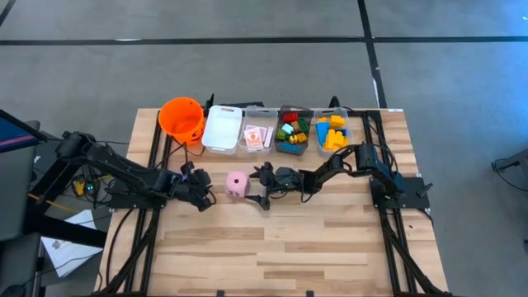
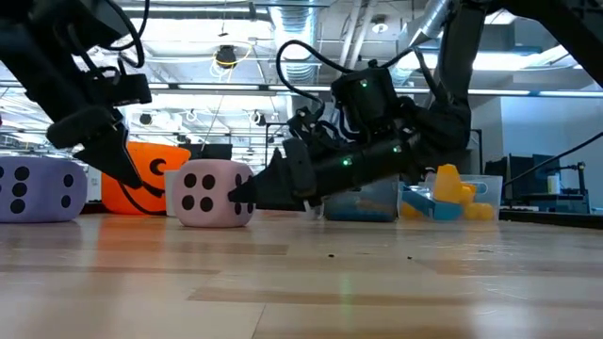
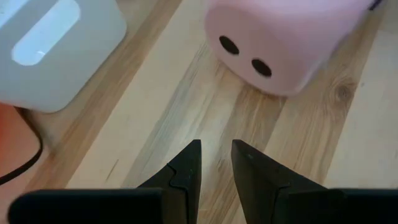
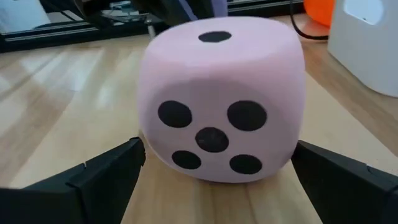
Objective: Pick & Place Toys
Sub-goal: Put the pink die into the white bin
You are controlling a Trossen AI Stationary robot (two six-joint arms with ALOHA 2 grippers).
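High view: a pink die (image 1: 237, 183) sits on the wooden bench (image 1: 272, 247) between the two arms, a soft-looking cube with rounded corners and black dots. In the right wrist view the face towards the camera shows five dots and the top shows one. The right gripper (image 1: 261, 187) lies low just beside the die, its fingers (image 4: 106, 171) spread wide to either side of it and not touching it. The left gripper (image 1: 203, 196) hangs near the die's other side, its fingers (image 3: 186, 171) drawn close with a narrow gap and nothing between them.

Along the bench's far edge stand an orange bucket (image 1: 182, 118), a white bin (image 1: 222, 128), a clear bin with pink cards (image 1: 256, 136) and two clear bins of coloured bricks (image 1: 293, 132). The low view also shows a purple die (image 2: 38, 188) at the left edge. The bench is pale planked wood; behind it is a room with ceiling ducts and strip lights.
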